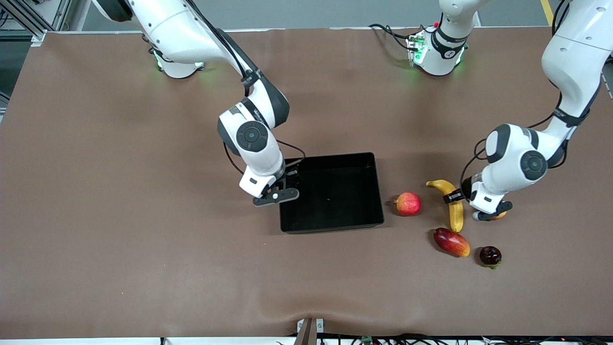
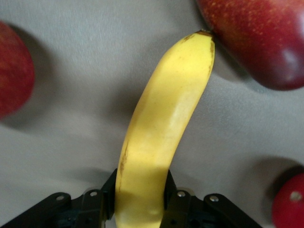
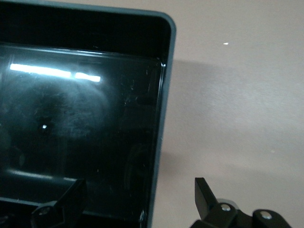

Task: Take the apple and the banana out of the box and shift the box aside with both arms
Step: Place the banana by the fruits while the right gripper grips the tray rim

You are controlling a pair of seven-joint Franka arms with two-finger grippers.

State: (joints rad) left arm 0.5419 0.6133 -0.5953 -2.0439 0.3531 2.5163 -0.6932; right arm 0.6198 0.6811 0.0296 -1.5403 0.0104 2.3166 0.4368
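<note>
The box (image 1: 368, 191) sits empty on the brown bench (image 1: 119, 201), the right gripper (image 1: 279, 191) spread wide astride its wall. The left gripper (image 1: 471, 203) grips the banana (image 1: 454, 203) lying beside the apple (image 1: 408, 203).

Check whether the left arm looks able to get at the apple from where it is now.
Probably yes, but not right now: the left gripper is shut on the banana. The apple lies beside the banana, toward the black tray, with bare table between them.

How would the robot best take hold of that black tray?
By a wall, from above. The box is far too wide to span, so one finger should go inside its thin low rim and one outside, as the right gripper is set now. The left gripper clasps the banana.
</note>
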